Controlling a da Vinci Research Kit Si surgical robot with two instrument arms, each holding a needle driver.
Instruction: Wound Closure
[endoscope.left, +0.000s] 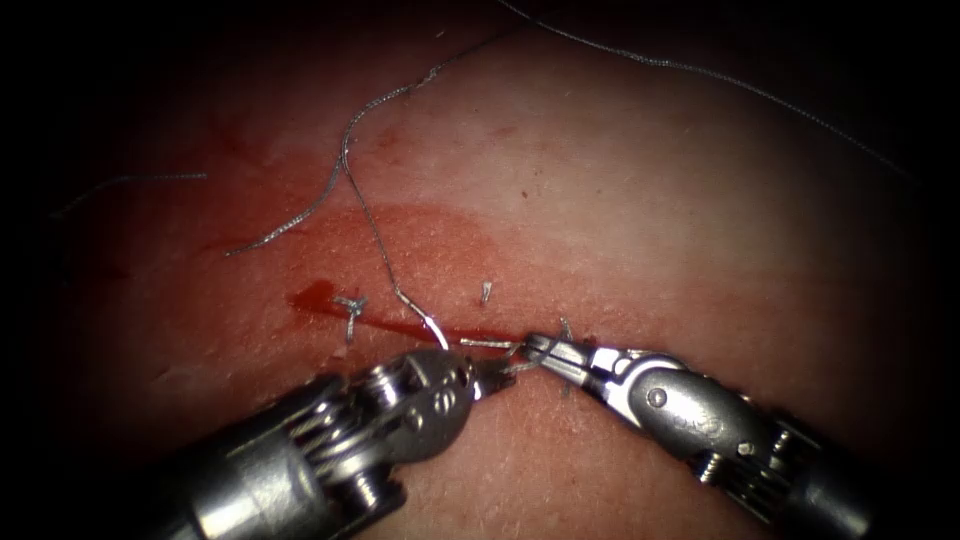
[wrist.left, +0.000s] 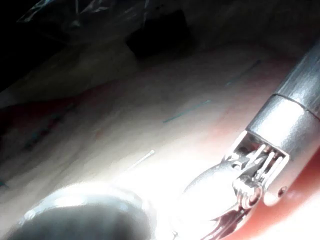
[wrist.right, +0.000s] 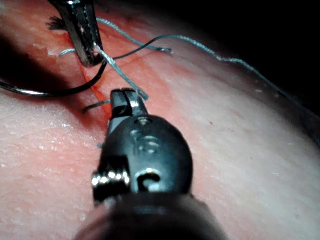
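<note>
- The left pincer (endoscope.left: 497, 377) sits low at the cut (endoscope.left: 420, 328) on the tissue (endoscope.left: 620, 220). Its tips are together, clamped on the thread.
- In the right wrist view the dark needle curves away from those tips, lying over the tissue. I cannot tell if its far end is in the tissue.
- The right pincer (endoscope.left: 540, 350) comes in from the right, and its tips are very close to the left pincer's tips. They are together, clamped on the thread (endoscope.left: 365, 205) close to the needle.
- The thread runs up and away over the tissue in long loops.
- Red fluid (endoscope.left: 318, 296) lies along the cut.
- Short cut ends of thread (endoscope.left: 350, 305) stick up beside the cut.
</note>
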